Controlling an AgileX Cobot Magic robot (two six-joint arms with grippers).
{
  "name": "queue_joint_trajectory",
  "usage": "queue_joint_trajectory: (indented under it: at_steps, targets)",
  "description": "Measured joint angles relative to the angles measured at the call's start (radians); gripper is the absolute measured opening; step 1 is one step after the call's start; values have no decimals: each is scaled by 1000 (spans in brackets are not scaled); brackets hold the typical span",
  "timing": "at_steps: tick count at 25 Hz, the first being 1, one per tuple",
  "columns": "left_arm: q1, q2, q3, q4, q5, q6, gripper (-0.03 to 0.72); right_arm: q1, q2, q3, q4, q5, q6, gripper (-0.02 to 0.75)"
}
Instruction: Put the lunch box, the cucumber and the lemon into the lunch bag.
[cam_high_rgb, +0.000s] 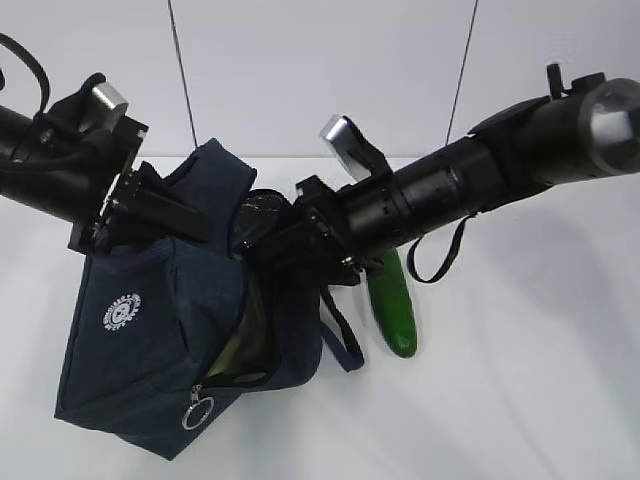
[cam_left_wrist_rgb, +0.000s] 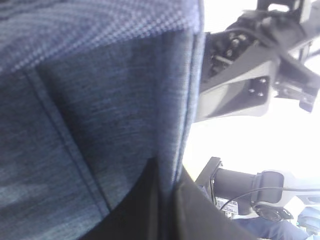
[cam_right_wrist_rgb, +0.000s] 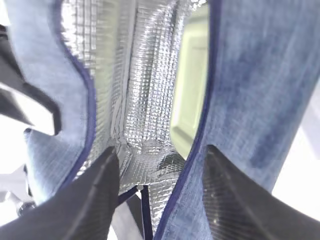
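Note:
The navy lunch bag (cam_high_rgb: 160, 330) rests tilted on the table, its silver-lined mouth facing right. My left gripper (cam_high_rgb: 195, 215) is shut on the bag's upper edge; in the left wrist view the blue fabric (cam_left_wrist_rgb: 100, 100) sits pinched between the dark fingers (cam_left_wrist_rgb: 200, 220). My right gripper (cam_high_rgb: 262, 240) stands open at the mouth, straddling one bag wall (cam_right_wrist_rgb: 250, 90): one finger (cam_right_wrist_rgb: 95, 200) on the lining side, the other (cam_right_wrist_rgb: 240, 200) outside. The lunch box's pale green lid (cam_right_wrist_rgb: 192, 95) shows inside the bag. The cucumber (cam_high_rgb: 392, 305) lies on the table right of the bag. The lemon is out of view.
The bag's silver ring pull (cam_high_rgb: 197, 412) dangles at its lower front. A handle loop (cam_high_rgb: 340, 345) hangs beside the cucumber. A loose black strap (cam_high_rgb: 440, 260) droops under the right arm. White table (cam_high_rgb: 520, 400) spreads right and in front.

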Motion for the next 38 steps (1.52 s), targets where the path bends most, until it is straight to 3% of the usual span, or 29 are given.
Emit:
queue_joint_trajectory:
  at_steps: [5, 13, 28, 38]
  targets:
    - [0, 0, 0, 2, 0, 0, -1, -69, 0, -1, 1, 86, -18, 388]
    - [0, 0, 0, 31, 0, 0, -1, -78, -13, -47, -70, 98, -31, 387]
    - [48, -24, -1, 153, 4, -58, -1, -78, -185, -249, -767, 143, 458, 386]
    - [84, -83, -1, 276, 6, -126, 6, -78, -239, -256, -955, 151, 611, 386]
